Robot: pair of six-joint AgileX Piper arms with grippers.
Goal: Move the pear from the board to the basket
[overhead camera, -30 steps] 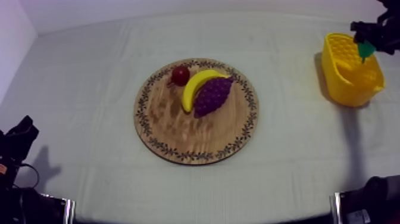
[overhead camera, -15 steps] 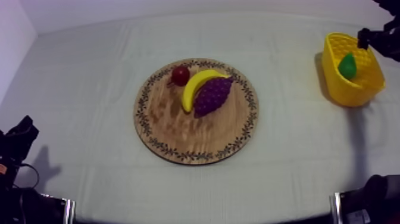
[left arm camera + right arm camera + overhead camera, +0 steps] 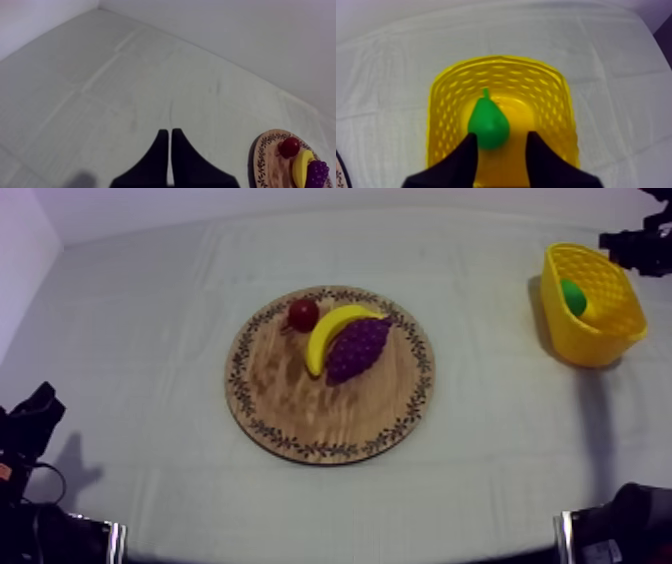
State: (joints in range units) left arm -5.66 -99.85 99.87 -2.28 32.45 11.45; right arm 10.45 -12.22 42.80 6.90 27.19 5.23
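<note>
The right gripper (image 3: 502, 140) hangs over the yellow basket (image 3: 441, 105), fingers apart and empty, because the pear (image 3: 488, 124) already lies inside it. The left gripper (image 3: 167, 134), fingers pressed together, rests idle over the table (image 3: 150, 308), away from the wooden board (image 3: 300, 403).

Items on the tabletop (image 3: 150, 338), by count: one round wooden board (image 3: 300, 403) at the centre and one yellow basket (image 3: 590, 348) toward 2 o'clock from it. Toy fruit, four pieces of four kinds, one of each: one small red fruit (image 3: 303, 314) at the board's 11 o'clock, one banana (image 3: 322, 338) and one bunch of grapes (image 3: 355, 348) touching side by side between its centre and 1 o'clock, and one pear (image 3: 572, 296) in the basket. By place, three fruits lie on the board and one in the basket.
</note>
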